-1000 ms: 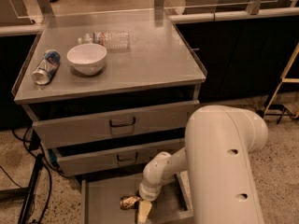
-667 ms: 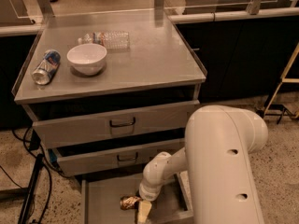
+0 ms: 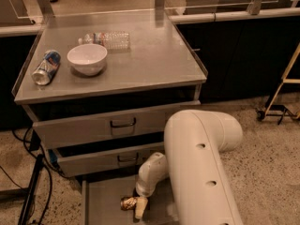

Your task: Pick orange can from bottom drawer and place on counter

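The biggest thing on my screen is the robot's thick white arm (image 3: 201, 172), which fills the near right and bends down and left into the cabinet, because the target sits at floor level. Behind it stands the flat grey stainless-steel counter (image 3: 150, 60) with raised side rims; its right half is bare, so I judge that is where the drop-off should go. Below it, the two upper grey drawers with dark handles (image 3: 84, 130) are pushed mostly in. That keeps them out of the arm's way.

The wide, shallow grey bottom drawer (image 3: 105, 203) is pulled out towards me, leaving its floor open from above.

On the counter's left half sit a round white bowl (image 3: 87, 58), a clear plastic bottle (image 3: 107, 39) lying on its side just behind it, and a blue-and-silver can (image 3: 46, 67) lying on its side near the left rim. None of these is my concern, only clutter to steer clear of when placing.

The hand (image 3: 139, 210) is down inside the bottom drawer, right at the small orange-brown drink can (image 3: 127, 203). The can lies on its side on the drawer floor, just left of the hand and against it. Whether the hand is closed on it I cannot tell from here. I judge this to be the grasping step, with the lift and the carry to the counter not yet done.
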Tool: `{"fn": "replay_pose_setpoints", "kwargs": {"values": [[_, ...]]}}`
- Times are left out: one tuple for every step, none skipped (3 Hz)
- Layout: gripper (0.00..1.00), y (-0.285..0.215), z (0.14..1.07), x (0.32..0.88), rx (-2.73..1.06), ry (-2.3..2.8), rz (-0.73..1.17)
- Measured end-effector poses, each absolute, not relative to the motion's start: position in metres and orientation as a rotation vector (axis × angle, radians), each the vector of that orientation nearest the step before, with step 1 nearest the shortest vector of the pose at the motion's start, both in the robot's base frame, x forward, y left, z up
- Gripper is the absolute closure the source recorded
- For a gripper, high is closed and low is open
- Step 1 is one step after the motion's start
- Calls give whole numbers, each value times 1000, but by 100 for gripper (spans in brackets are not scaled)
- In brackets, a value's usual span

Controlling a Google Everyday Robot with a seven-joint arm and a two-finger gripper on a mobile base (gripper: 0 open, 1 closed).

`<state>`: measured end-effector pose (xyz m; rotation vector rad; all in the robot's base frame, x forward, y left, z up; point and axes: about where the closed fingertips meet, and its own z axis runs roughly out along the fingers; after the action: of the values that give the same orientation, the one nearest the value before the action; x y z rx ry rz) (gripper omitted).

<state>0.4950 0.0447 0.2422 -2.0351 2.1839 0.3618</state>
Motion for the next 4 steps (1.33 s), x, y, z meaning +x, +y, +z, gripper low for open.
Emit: {"fn": "replay_pose_setpoints", "kwargs": {"values": [[0, 46, 215, 520, -2031, 2160, 304], [0, 46, 213, 521, -2030, 2160, 301], [0, 48, 200, 513, -2048, 2142, 323], [0, 51, 157, 511, -2010, 2170, 338]]}}
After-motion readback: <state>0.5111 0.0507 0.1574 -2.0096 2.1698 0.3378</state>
